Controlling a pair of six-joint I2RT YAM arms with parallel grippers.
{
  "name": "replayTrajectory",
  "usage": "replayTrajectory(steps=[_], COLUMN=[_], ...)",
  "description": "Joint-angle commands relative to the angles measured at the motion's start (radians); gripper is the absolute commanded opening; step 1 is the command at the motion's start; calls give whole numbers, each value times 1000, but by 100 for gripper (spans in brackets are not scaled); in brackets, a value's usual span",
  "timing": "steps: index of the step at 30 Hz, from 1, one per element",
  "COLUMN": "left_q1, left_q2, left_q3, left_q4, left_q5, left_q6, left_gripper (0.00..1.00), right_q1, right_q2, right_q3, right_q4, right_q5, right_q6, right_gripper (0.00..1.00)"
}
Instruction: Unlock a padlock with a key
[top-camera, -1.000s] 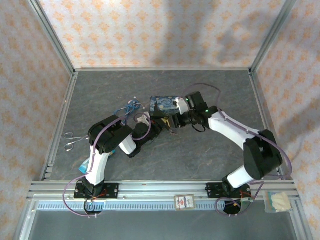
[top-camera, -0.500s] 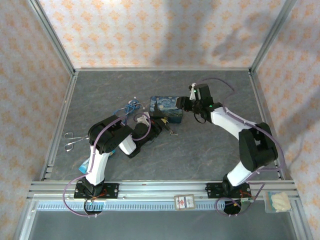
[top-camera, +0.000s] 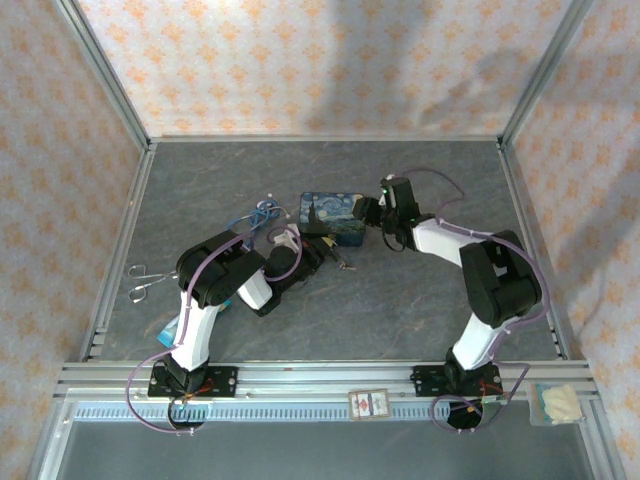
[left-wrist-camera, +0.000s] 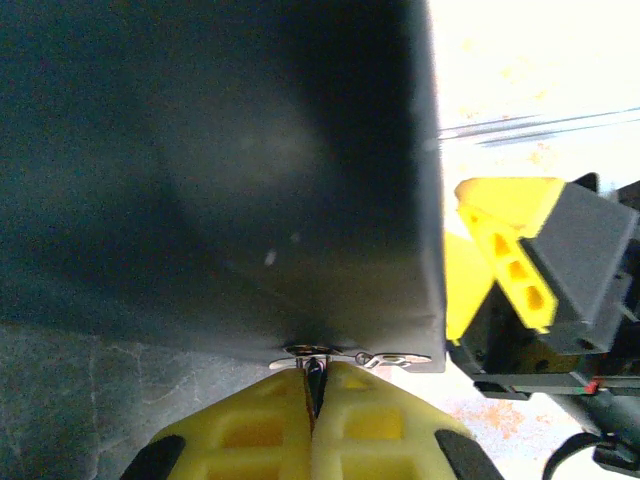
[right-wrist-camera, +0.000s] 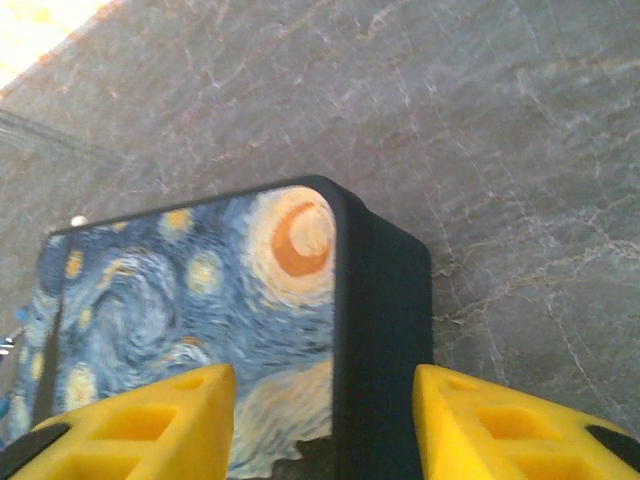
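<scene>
Your table (top-camera: 400, 320) is a grey, stone-veined slab. Just above the middle of the overhead frame, the starry-night tin (top-camera: 333, 212) sits flat on it with its painted lid facing up. Just left of the tin lies a tangled blue cable (top-camera: 258, 215). Lower down, near the left edge, you'll find silver scissors (top-camera: 145, 281), well apart from both.

On the grey stone-patterned table (top-camera: 420, 300) a blue-and-yellow painted tin box (top-camera: 330, 212) lies near the middle; the right gripper (top-camera: 368, 211) hovers at its right end; the left gripper (top-camera: 320, 246) points at its near side, small silver keys held in its fingertips; silver scissors (top-camera: 147, 281) lie far left; a blue cable (top-camera: 258, 215) coils left of the tin.
</scene>
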Motion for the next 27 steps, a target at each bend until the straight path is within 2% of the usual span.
replayTrajectory(steps=[1, 12, 20, 27], left_q1=[10, 10, 10, 14], left_q2=[24, 64, 56, 68], left_q3=[-11, -89, -119, -109], left_q4=[54, 202, 242, 261], left_q5=[-16, -168, -248, -231], left_q6=[-7, -132, -161, -157], left_gripper=[0, 0, 0, 0], right_q1=[2, 2, 3, 13], right_q2=[16, -56, -88, -71], right_q3=[-28, -198, -246, -241], right_q4=[65, 189, 206, 221], right_q5=[16, 109, 148, 136], right_q6=[42, 197, 230, 235], right_gripper=[49, 46, 44, 44])
